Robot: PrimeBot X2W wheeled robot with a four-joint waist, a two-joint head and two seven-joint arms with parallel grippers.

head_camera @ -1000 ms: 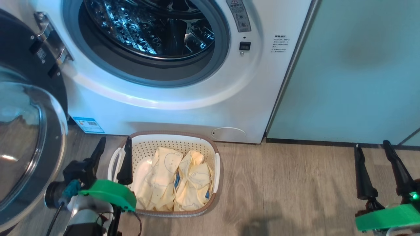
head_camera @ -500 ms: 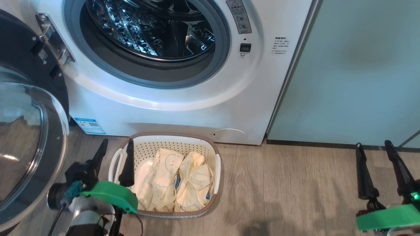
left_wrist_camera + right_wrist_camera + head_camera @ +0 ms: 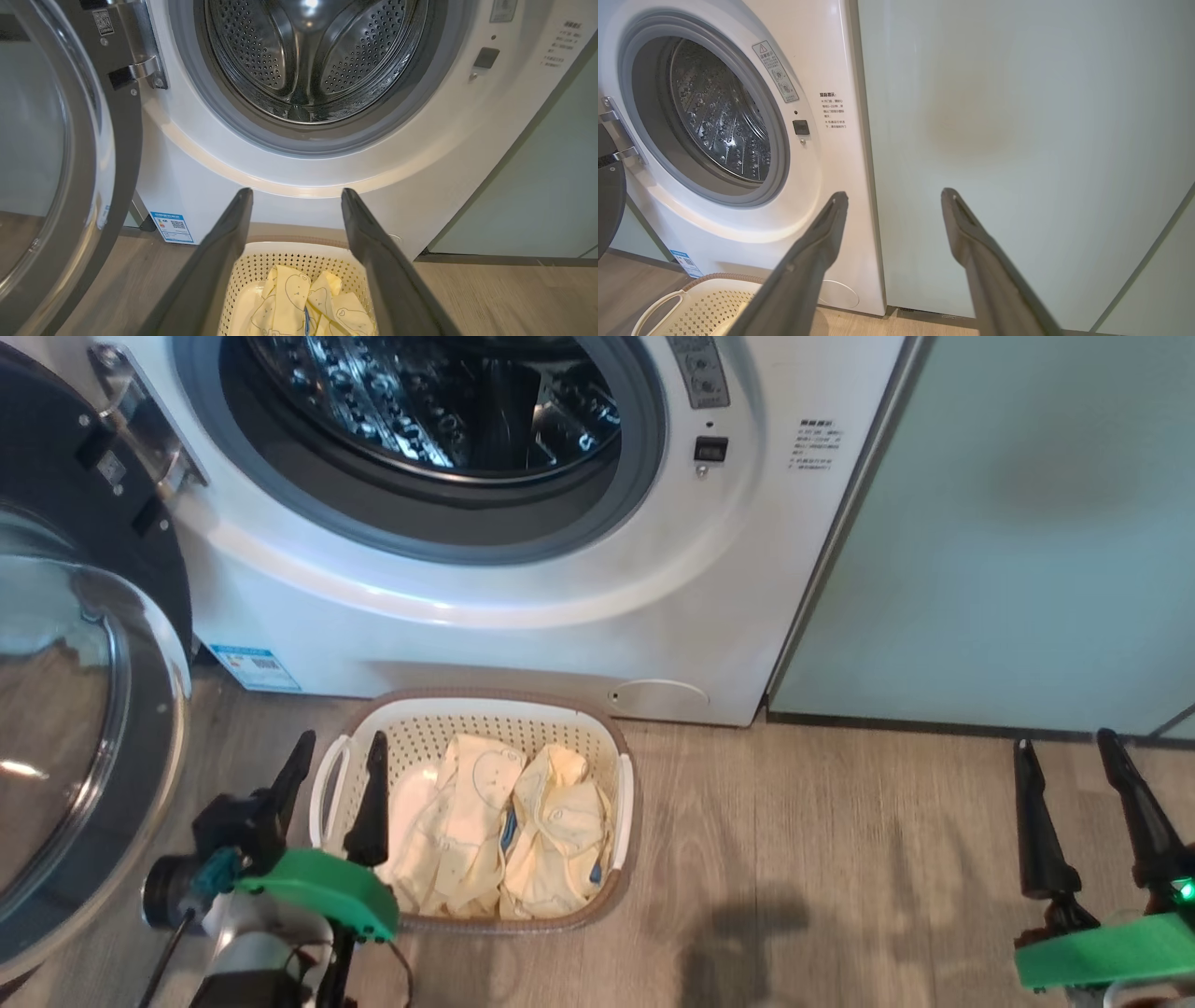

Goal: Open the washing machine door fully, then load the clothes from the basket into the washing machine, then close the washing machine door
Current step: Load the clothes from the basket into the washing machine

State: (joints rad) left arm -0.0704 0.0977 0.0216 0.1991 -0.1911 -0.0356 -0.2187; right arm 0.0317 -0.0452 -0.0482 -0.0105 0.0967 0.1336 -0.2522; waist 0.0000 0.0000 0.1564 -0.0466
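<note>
left gripper (image 3: 342, 737): jaws spread wide, empty, by the basket (image 3: 485, 702) at its left handle. right gripper (image 3: 1064, 739): jaws wide, empty, above floor (image 3: 840, 859). clothes (image 3: 523, 821) lie in basket before washing machine (image 3: 560, 635); washing machine door (image 3: 56, 457) open.

The left gripper (image 3: 342, 739) hung low at the robot's left side, its two long dark fingers (image 3: 369, 803) spread wide, nothing between them, pointing forward. Behind them sat a green casing (image 3: 317, 891) and a pale, rounded wrist (image 3: 247, 933) with a thin dark cable (image 3: 166, 947) running off it. The right gripper (image 3: 1064, 742) was held well off to the robot's right, its fingers parted just as far and equally empty, above a second green casing (image 3: 1102, 957).
</note>
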